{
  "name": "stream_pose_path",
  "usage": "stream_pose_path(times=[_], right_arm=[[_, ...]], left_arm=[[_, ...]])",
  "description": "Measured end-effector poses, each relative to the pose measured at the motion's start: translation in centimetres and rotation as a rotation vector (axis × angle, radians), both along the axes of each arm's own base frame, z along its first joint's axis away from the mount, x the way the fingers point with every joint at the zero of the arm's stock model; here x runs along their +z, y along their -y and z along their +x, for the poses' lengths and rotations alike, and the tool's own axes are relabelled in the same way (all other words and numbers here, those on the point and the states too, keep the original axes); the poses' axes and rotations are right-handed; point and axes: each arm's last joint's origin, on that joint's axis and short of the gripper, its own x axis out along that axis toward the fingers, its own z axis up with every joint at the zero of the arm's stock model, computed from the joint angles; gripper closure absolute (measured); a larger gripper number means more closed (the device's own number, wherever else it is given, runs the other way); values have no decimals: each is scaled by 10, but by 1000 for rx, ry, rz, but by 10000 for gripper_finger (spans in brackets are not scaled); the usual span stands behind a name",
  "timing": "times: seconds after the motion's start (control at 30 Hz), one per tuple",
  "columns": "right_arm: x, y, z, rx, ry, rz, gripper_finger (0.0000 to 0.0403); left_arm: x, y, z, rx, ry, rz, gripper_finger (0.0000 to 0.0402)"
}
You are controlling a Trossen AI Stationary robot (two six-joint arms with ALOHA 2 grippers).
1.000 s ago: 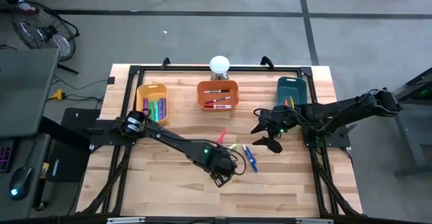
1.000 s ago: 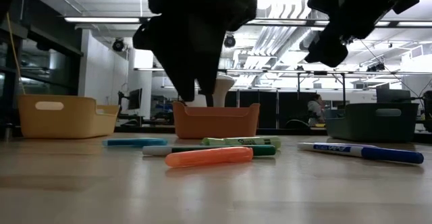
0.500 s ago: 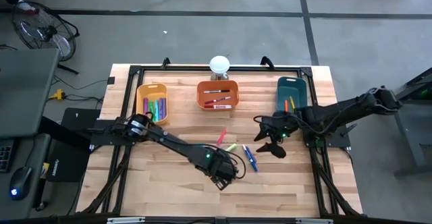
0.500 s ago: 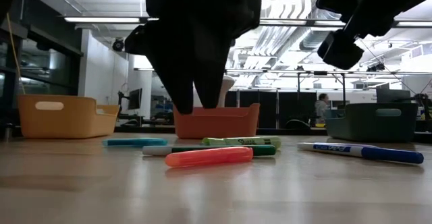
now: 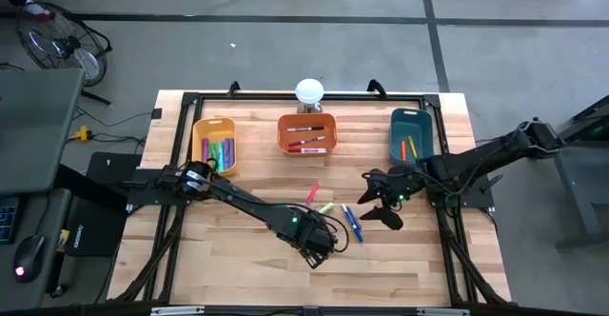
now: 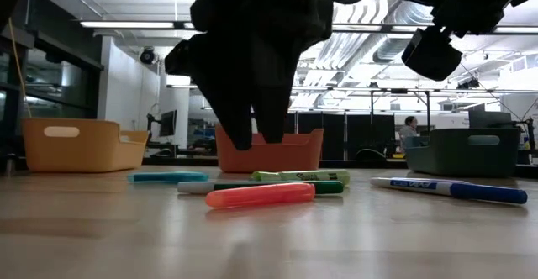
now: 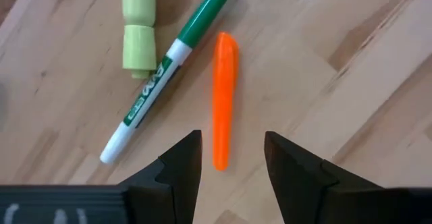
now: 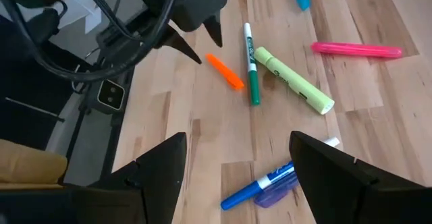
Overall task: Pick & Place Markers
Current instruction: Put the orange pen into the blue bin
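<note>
The overhead camera looks straight down, the low one level across the table, and both wrist cameras, probably close, share the orange marker [image 7: 225, 99] before the left jaws.

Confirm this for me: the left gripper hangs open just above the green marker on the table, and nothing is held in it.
Not quite. The left gripper hangs open and empty, but it is lined up over the orange marker, not the green marker, which lies beside it. The left wrist view shows the orange one between the fingers.
</note>
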Motion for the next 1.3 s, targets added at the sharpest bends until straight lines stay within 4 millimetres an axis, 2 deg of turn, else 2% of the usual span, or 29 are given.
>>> stream_pose_path(times=[0.17, 0.27, 0.4, 0.6, 0.67, 0.8, 0.9, 0.97, 1.1, 1.3], right_arm=[[1, -4, -1, -9, 3, 7, 151], [1, -6, -1, -13, 5, 15, 151], [1, -9, -1, -16, 11, 14, 151], [2, -9, -1, -16, 21, 14, 151], [2, -9, -1, -17, 24, 15, 151], [3, -9, -1, -19, 27, 15, 151], [3, -9, -1, -18, 27, 15, 151], [3, -9, -1, -19, 29, 16, 151], [3, -9, 0, -25, 37, 13, 151], [4, -9, 0, -30, 43, 12, 151]], left_arm=[[-20, -3, 5, -3, -49, 0, 244], [-21, -4, 11, -16, -26, -35, 244], [-26, -6, 11, -11, -27, 1, 244], [-35, -16, 18, -34, -50, -18, 244], [-47, -19, 22, -54, -78, -46, 244], [-50, -19, 20, -110, -108, -65, 244], [-63, -20, 22, -121, -138, -64, 244], [-65, -22, 22, -120, -160, -83, 244], [-66, -20, 21, -123, -168, -86, 260], [-66, -20, 20, -89, -171, -79, 305]])
